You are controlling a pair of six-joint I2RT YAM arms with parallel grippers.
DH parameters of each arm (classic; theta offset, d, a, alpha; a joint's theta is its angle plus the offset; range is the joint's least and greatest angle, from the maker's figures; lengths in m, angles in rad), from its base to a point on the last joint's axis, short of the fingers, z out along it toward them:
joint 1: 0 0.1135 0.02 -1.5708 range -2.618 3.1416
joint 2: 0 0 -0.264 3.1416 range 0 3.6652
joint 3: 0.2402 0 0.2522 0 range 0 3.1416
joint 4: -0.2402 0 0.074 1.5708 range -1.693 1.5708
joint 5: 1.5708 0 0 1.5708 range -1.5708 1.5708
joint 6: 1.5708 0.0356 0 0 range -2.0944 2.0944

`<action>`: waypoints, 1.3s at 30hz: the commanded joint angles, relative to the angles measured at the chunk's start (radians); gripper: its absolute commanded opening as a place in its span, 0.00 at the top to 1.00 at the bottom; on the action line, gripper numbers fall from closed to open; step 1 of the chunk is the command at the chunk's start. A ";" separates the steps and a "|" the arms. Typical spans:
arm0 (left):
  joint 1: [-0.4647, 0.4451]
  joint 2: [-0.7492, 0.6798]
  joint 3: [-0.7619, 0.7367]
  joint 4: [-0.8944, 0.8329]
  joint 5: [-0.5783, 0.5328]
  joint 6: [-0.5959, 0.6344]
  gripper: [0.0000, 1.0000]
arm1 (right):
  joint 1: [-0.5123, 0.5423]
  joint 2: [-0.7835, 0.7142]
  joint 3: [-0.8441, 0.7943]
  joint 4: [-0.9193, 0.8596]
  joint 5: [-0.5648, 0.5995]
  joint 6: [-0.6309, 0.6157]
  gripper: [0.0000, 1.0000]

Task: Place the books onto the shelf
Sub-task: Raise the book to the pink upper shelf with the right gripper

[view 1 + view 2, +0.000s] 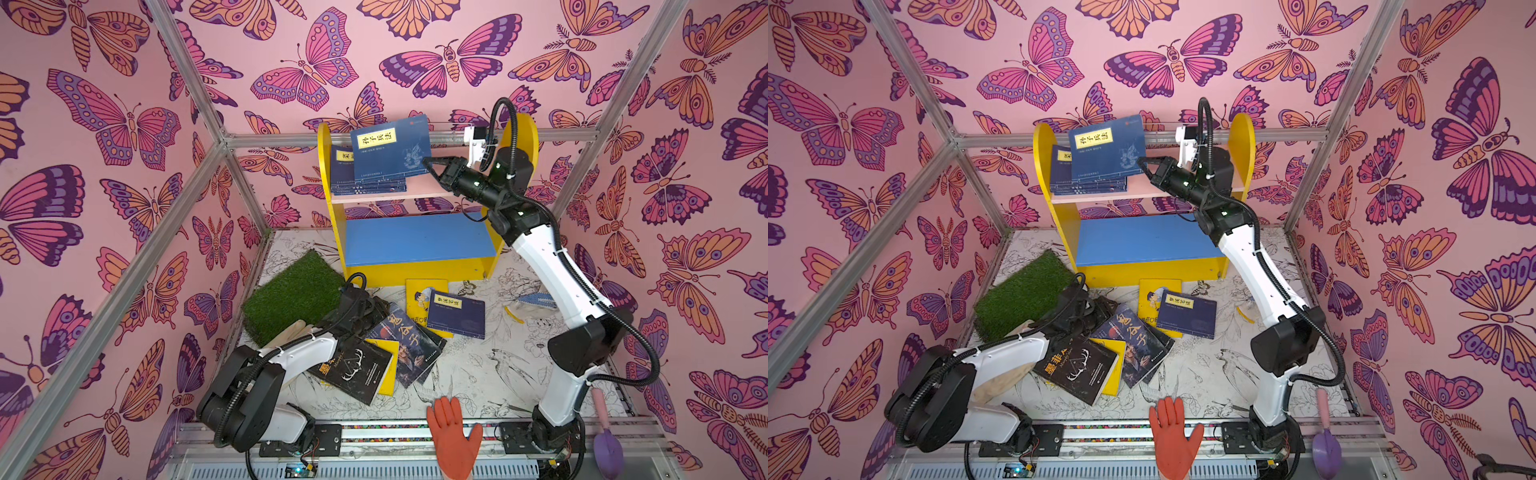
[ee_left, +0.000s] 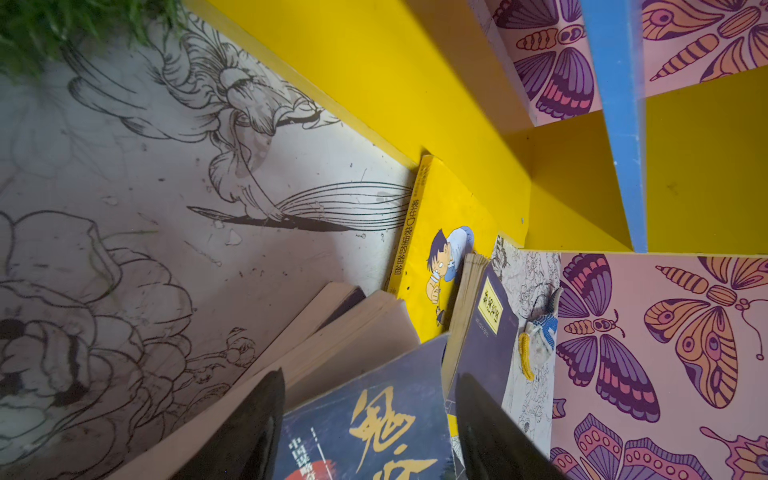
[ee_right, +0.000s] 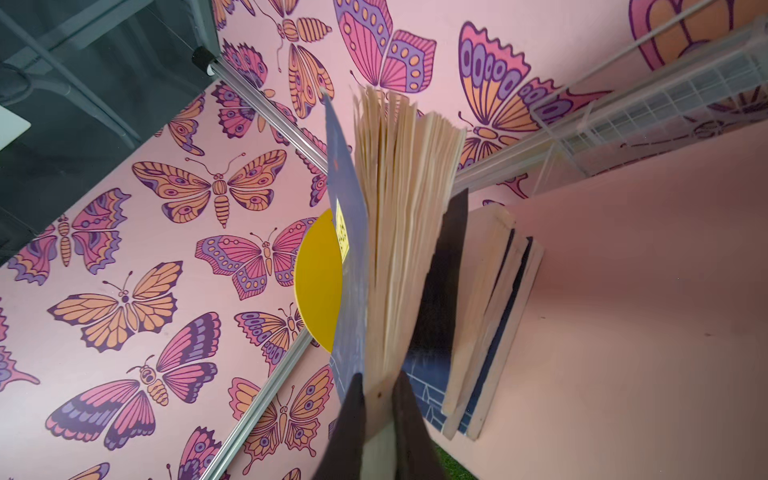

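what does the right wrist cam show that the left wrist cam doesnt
Right wrist only: the right gripper shut on a navy book with fanned pages, beside more books on the pink upper board. Left wrist only: the left gripper open above the portrait-cover book, the yellow cartoon-boy book, a navy paperback, the grass mat, the blue board. Both: yellow parts of the shelf and the butterfly wall.
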 commanded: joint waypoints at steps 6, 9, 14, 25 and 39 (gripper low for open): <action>-0.001 -0.032 -0.009 -0.061 -0.029 0.026 0.33 | 0.059 0.073 0.118 0.081 0.045 0.055 1.00; 0.000 -0.040 -0.013 -0.069 -0.034 0.029 0.33 | 0.066 0.094 0.126 0.087 0.058 0.059 1.00; 0.002 -0.054 -0.019 -0.084 -0.045 0.033 0.33 | 0.068 0.127 0.144 0.108 0.061 0.087 1.00; 0.007 -0.055 -0.016 -0.097 -0.043 0.036 0.33 | 0.084 0.182 0.162 0.128 0.044 0.135 1.00; 0.008 -0.046 -0.015 -0.098 -0.040 0.029 0.33 | 0.118 0.192 0.227 -0.080 0.122 -0.025 0.73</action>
